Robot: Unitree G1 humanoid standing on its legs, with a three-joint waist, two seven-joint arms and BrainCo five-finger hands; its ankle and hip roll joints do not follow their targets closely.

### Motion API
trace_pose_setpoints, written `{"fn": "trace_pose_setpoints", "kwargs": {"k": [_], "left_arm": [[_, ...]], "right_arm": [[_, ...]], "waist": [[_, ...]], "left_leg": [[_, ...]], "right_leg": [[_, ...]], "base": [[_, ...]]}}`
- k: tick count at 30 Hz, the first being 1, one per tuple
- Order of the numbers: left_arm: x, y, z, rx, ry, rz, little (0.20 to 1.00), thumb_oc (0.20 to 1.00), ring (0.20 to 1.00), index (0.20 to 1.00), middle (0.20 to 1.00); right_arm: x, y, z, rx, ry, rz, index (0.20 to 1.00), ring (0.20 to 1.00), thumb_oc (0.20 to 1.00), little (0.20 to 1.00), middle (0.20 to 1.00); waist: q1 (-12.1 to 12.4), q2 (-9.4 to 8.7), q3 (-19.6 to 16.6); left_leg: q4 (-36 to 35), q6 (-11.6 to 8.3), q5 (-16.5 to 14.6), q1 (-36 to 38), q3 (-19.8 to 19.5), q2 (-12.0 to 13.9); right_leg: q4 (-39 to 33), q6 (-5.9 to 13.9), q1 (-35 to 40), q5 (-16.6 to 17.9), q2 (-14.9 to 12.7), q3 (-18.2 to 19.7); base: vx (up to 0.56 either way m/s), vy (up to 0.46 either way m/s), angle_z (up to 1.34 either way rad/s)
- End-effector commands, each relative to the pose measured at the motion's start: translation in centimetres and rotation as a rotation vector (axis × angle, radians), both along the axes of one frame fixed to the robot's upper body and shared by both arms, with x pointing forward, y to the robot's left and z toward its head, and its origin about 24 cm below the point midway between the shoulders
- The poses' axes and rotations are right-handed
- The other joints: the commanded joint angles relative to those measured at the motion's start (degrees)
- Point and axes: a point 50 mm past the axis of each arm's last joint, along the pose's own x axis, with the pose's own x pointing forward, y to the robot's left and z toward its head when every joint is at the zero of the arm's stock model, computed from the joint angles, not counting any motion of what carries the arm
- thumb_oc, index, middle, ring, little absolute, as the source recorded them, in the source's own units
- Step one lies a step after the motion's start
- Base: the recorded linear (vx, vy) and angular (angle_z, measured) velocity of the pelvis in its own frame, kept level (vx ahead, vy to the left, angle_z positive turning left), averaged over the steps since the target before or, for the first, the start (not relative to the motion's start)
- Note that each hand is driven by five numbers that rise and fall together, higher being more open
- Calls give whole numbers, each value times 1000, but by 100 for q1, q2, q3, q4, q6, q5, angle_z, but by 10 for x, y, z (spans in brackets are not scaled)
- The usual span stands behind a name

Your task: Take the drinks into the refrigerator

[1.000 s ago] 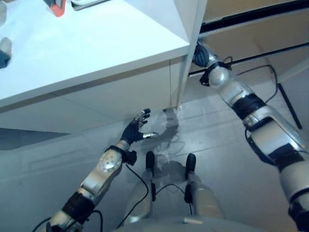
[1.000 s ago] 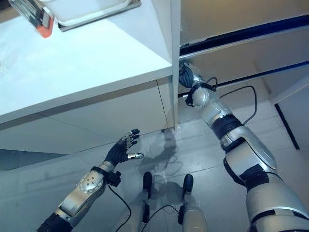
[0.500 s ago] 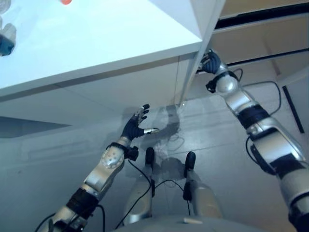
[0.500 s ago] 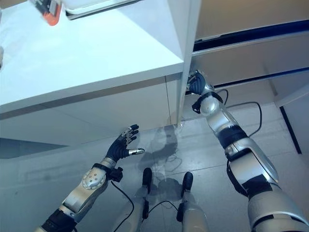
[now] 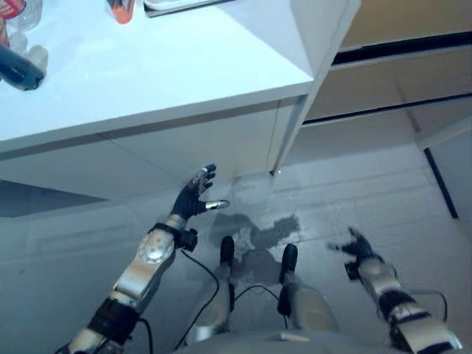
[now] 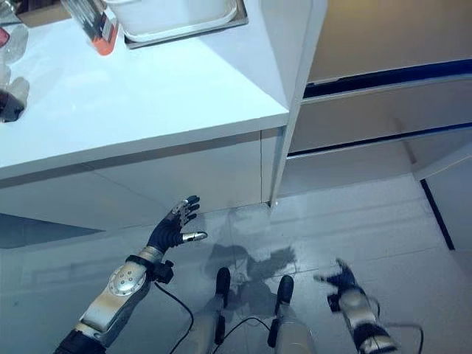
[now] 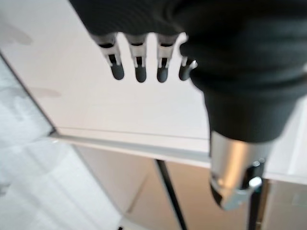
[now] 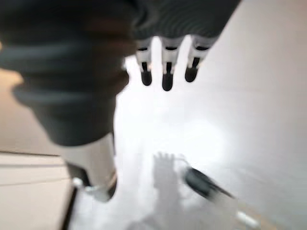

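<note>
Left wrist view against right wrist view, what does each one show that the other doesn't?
Left wrist view: past the left hand lies a white cabinet face, with a dark gap between tan panels below it.
Right wrist view: past the right hand lies pale floor.
Shared: each hand's fingers are straight and hold nothing, and tan panelling sits at one edge.

White counter carries bottles; a steel tray.
</note>
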Motion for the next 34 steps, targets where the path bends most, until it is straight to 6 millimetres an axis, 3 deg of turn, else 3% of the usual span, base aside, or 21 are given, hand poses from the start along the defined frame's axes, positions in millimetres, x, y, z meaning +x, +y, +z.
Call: {"fn": "trace_pose_setpoints", "kwargs": {"k": [1, 3, 4, 5, 7, 8, 10, 12, 15, 19, 23, 34], "left_arm": [[-19, 9, -51, 82, 192, 70, 1000, 1000, 1000, 1000, 1000], [-31, 15, -83, 126, 332, 135, 1000, 1000, 1000, 1000, 1000], [-30, 15, -84, 125, 331, 135, 1000, 1000, 1000, 1000, 1000], [-47, 23, -118, 191, 499, 233, 1000, 1000, 1000, 1000, 1000], [-64, 29, -141, 242, 637, 299, 1000, 1000, 1000, 1000, 1000], [-63, 29, -141, 241, 635, 299, 1000, 1000, 1000, 1000, 1000], [-98, 46, -167, 434, 827, 368, 1000, 1000, 1000, 1000, 1000], [-128, 56, -178, 459, 973, 453, 1000, 1000, 1000, 1000, 1000], [-153, 60, -184, 487, 1071, 461, 1000, 1000, 1000, 1000, 1000], [-158, 62, -185, 478, 1078, 456, 1000, 1000, 1000, 1000, 1000], [-178, 64, -188, 375, 1155, 563, 1000, 1000, 1000, 1000, 1000], [-181, 59, -190, 134, 1197, 700, 1000, 1000, 1000, 1000, 1000]], "right_arm": [[-32, 14, -22, 59, 124, -16, 1000, 1000, 1000, 1000, 1000], [-44, 19, -30, 39, 201, 35, 1000, 1000, 1000, 1000, 1000], [-43, 18, -30, 38, 201, 36, 1000, 1000, 1000, 1000, 1000], [-49, 26, -34, 31, 243, 67, 1000, 1000, 1000, 1000, 1000], [-53, 29, -37, 29, 258, 73, 1000, 1000, 1000, 1000, 1000], [-52, 29, -36, 28, 257, 73, 1000, 1000, 1000, 1000, 1000], [-53, 38, -39, 29, 272, 104, 1000, 1000, 1000, 1000, 1000], [-52, 42, -40, 12, 283, 156, 1000, 1000, 1000, 1000, 1000], [-48, 49, -40, 14, 281, 204, 1000, 1000, 1000, 1000, 1000], [-48, 50, -40, 18, 286, 217, 1000, 1000, 1000, 1000, 1000], [-59, 49, -44, 34, 334, 190, 1000, 1000, 1000, 1000, 1000], [-63, 55, -47, 71, 353, 175, 1000, 1000, 1000, 1000, 1000]], "waist": [[-63, -301, -898], [-73, -292, -1011], [-74, -287, -1006], [-86, -304, -1146], [-102, -323, -1254], [-107, -319, -1243], [-93, -357, -1407], [-40, -385, -1512], [23, -405, -1646], [91, -421, -1728], [232, -453, -1822], [390, -525, -1943]], "left_leg": [[14, 325, -640, 187, 238, -364], [13, 329, -676, 288, 259, -345], [13, 328, -679, 293, 260, -344], [13, 317, -693, 383, 282, -310], [13, 314, -720, 465, 275, -293], [13, 313, -723, 471, 273, -293], [13, 303, -767, 594, 278, -267], [13, 299, -785, 670, 276, -256], [13, 293, -820, 754, 256, -248], [13, 284, -830, 800, 214, -244], [13, 284, -832, 839, 85, -246], [13, 243, -821, 861, -111, -238]], "right_leg": [[26, 317, 39, -428, -186, 227], [26, 313, 126, -465, -171, 265], [26, 313, 130, -467, -171, 267], [26, 306, 217, -504, -153, 281], [26, 293, 287, -526, -131, 281], [26, 293, 294, -529, -130, 279], [26, 277, 420, -576, -106, 274], [26, 268, 501, -606, -93, 247], [26, 263, 602, -650, -83, 215], [26, 261, 676, -666, -84, 164], [26, 258, 787, -708, -94, 21], [26, 244, 936, -785, -99, -210]], "base": [[72, 3, -18], [59, 9, -19], [53, -8, -15], [65, -13, -9], [63, -19, -3], [66, -25, -2], [88, -23, -1], [69, -18, 2], [60, -9, 3], [36, -8, 7], [38, -9, 8], [30, -8, 13]]}}
